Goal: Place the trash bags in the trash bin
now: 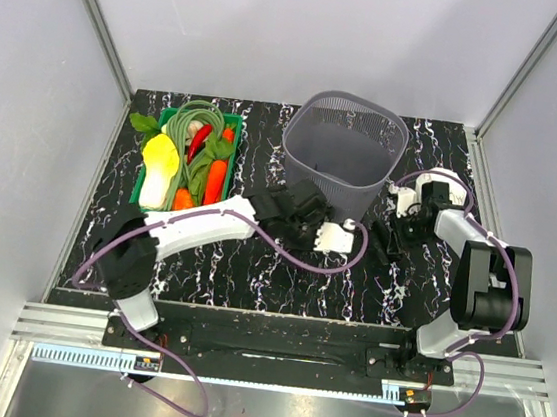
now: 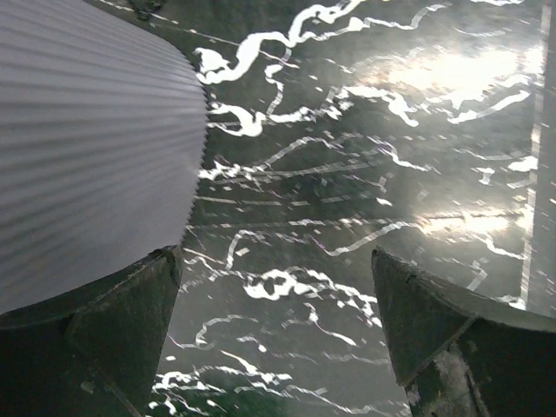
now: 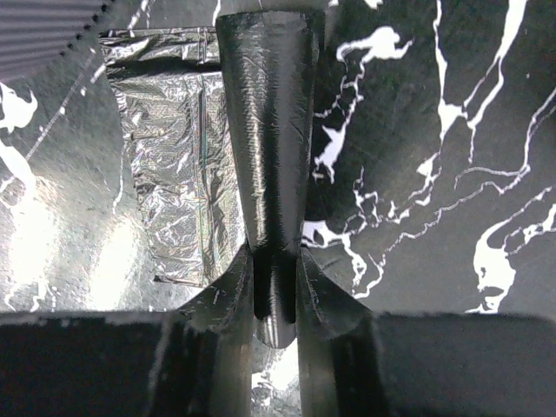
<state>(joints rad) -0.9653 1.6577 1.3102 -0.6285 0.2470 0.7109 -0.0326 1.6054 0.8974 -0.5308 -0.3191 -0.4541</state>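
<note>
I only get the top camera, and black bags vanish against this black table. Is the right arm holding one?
Observer: Yes. The right fingers are shut on a folded trash bag.
Operator: Any others out?
Observer: None that I can see; the held bag's loose end lies flat on the table beside it, near the trash bin.
Operator: And the left arm?
Observer: Left fingers open, nothing between them, next to the bin's wall.

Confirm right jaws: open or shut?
Shut on a rolled black trash bag; right wrist view shows the right gripper pinching its lower end.
</note>
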